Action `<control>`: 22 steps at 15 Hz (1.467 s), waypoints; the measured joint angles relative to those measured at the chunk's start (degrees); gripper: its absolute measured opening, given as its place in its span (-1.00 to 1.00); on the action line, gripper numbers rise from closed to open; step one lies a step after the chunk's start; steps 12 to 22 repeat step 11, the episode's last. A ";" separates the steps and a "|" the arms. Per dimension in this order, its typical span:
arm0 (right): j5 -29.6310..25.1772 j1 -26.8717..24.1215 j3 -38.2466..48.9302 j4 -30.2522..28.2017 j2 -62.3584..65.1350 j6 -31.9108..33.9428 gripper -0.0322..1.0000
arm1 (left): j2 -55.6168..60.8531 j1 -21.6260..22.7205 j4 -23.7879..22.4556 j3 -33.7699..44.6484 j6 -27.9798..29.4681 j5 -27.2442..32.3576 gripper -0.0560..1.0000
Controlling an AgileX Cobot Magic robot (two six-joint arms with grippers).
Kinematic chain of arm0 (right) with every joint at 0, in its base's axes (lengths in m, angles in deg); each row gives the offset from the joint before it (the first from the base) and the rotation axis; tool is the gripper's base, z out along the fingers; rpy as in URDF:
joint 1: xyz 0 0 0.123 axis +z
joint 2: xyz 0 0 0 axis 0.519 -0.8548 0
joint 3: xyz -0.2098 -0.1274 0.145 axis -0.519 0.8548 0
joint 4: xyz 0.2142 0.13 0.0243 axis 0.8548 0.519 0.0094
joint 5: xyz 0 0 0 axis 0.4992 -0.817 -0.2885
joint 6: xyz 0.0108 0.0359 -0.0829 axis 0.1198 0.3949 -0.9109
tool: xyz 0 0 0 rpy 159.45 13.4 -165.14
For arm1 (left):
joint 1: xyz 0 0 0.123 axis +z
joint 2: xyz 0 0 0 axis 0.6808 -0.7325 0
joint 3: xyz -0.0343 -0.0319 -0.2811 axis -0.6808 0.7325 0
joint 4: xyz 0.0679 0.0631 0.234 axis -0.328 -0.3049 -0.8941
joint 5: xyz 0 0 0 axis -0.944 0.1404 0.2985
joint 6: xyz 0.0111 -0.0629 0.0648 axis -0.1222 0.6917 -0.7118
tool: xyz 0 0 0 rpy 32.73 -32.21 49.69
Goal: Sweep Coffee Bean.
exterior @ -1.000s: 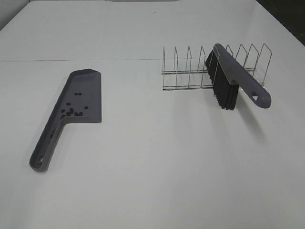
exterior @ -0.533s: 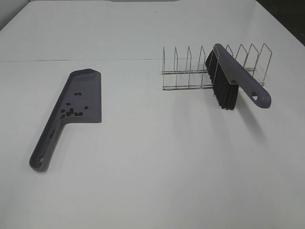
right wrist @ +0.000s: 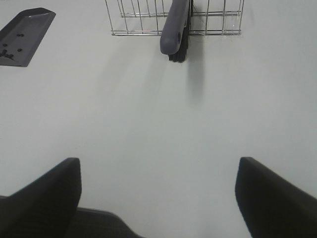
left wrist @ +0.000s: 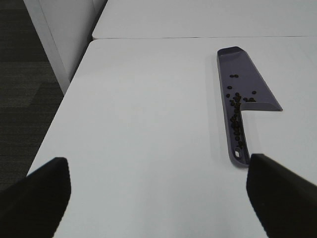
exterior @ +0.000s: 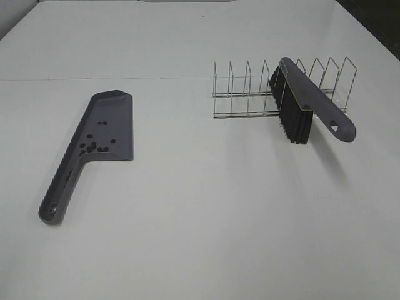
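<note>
Left claw (left wrist: 157,191) spread wide, black fingers (left wrist: 37,193) far apart at the edges of its wrist view, nothing between them, touching nothing. It hangs above the bare white table (left wrist: 148,124). Out ahead of it, a little toward one finger, lies the purple dustpan (left wrist: 244,94), handle end nearest the claw, flat on the table. The coffee beans (left wrist: 237,106) are in that pan, some scattered on the blade, more strung down the handle channel.

Right claw (right wrist: 158,193) also wide open, empty, both fingers (right wrist: 275,198) clear of the tabletop. Well ahead of it stands a wire rack (right wrist: 173,20), with the brush (right wrist: 174,32) slotted into it, handle pointing back toward the claw, black bristles under the handle. Far off to one side, the dustpan's blade again, beans visible on it.

From the high camera neither claw is in the picture.
</note>
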 joint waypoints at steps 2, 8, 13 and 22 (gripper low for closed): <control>0.00 0.00 0.00 0.00 0.00 0.00 0.59 | 0.00 0.00 0.00 0.00 0.00 0.00 0.78; 0.00 0.00 0.00 0.00 0.00 0.00 0.59 | 0.00 0.11 0.00 0.00 0.00 0.00 0.78; 0.00 0.00 0.00 0.00 0.00 0.00 0.59 | 0.00 0.11 0.00 0.00 0.00 0.00 0.78; 0.00 0.00 0.00 0.00 0.00 0.00 0.59 | 0.00 0.11 0.00 0.00 0.00 0.00 0.78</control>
